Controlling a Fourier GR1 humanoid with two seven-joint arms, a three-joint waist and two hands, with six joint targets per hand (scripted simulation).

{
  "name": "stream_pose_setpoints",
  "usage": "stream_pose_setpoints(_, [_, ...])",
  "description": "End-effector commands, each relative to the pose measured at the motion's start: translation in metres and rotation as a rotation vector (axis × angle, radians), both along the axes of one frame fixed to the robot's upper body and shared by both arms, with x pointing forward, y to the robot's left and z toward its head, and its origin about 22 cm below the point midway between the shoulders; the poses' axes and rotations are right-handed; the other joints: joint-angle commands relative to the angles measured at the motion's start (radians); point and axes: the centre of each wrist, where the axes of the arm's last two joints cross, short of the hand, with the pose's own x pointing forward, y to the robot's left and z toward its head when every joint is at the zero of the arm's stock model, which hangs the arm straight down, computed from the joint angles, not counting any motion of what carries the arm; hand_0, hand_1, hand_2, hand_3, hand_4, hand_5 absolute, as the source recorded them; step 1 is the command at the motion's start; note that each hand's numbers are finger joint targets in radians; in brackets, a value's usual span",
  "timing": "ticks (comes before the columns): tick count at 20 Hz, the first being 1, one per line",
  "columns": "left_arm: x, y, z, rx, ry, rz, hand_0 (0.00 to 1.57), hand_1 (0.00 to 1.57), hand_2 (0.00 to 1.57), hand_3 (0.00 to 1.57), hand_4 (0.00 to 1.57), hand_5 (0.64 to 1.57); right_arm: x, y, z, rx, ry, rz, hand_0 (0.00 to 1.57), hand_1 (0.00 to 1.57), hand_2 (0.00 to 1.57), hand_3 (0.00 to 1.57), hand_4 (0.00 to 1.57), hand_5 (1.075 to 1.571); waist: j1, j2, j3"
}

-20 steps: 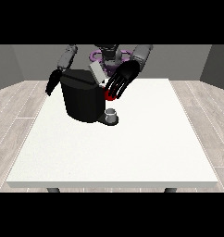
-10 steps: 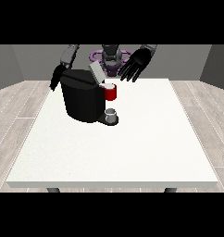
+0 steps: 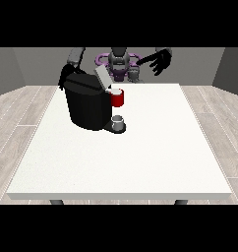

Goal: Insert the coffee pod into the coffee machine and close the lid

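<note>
- Front view: the white tabletop (image 3: pixel 140 162) fills the middle of the frame, with the robot (image 3: pixel 120 61) small at the top centre behind its far edge.
- The black coffee machine (image 3: pixel 86 101) stands on the tabletop in the upper left of the frame, near the far edge. Its lid (image 3: pixel 102 77) is raised — a pale flap tilted up and back from the top of the machine's body.
- A red thing at the machine (image 3: pixel 117 98) sits at the machine's right side, just under the raised lid.
- Below that, on the machine's low base, stands a small grey cup-shaped thing (image 3: pixel 118 121); I cannot tell whether it is the coffee pod.
- The hand at the view's right (image 3: pixel 160 60) hangs in the air at the upper right of centre, above the far edge of the tabletop and well apart from the machine. Its fingers are spread and relaxed, clamped on nothing.
- The hand at the view's left (image 3: pixel 65 78) shows only as a dark shape at the back left corner of the machine, partly hidden behind it — whether its fingers are apart or together cannot be told.
</note>
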Motion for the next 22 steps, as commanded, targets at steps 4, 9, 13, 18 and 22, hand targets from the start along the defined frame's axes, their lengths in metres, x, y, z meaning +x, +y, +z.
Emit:
stream_pose_setpoints(4, [-0.053, 0.006, -0.089, -0.203, 0.228, 0.051, 0.0, 0.0, 0.0, 0.0, 0.39, 1.571, -0.005, 0.003, 0.005, 0.044, -0.032, 0.033, 0.0, 0.0, 0.0, 0.0, 0.0, 1.571, 0.08, -0.163, 0.0018])
stream_pose_setpoints(9, [-0.092, 0.009, -0.132, -0.224, 0.324, 0.106, 0.0, 0.0, 0.0, 0.0, 0.39, 1.571, 0.003, 0.032, 0.027, 0.112, -0.045, 0.207, 0.0, 0.0, 0.0, 0.0, 0.0, 1.571, 0.081, -0.236, 0.0016])
stream_pose_setpoints(13, [-0.089, 0.022, -0.123, -0.275, 0.341, 0.123, 0.0, 0.0, 0.0, 0.0, 0.39, 1.571, 0.024, 0.024, 0.062, 0.069, -0.113, 0.288, 0.0, 0.0, 0.0, 0.0, 0.2, 1.571, 0.109, -0.248, 0.0017])
stream_pose_setpoints(18, [-0.088, 0.02, -0.104, -0.249, 0.309, 0.08, 0.0, 0.0, 0.0, 0.0, 0.41, 1.571, 0.039, -0.003, 0.088, -0.022, -0.155, 0.279, 0.0, 0.0, 0.0, 0.0, 0.08, 1.571, 0.161, -0.198, 0.0021])
stream_pose_setpoints(22, [-0.087, 0.014, -0.089, -0.299, 0.271, 0.043, 0.0, 0.0, 0.0, 0.0, 0.39, 1.571, 0.046, -0.021, 0.086, 0.027, -0.13, 0.2, 0.0, 0.0, 0.0, 0.0, 0.0, 1.571, 0.199, -0.15, 0.0024])
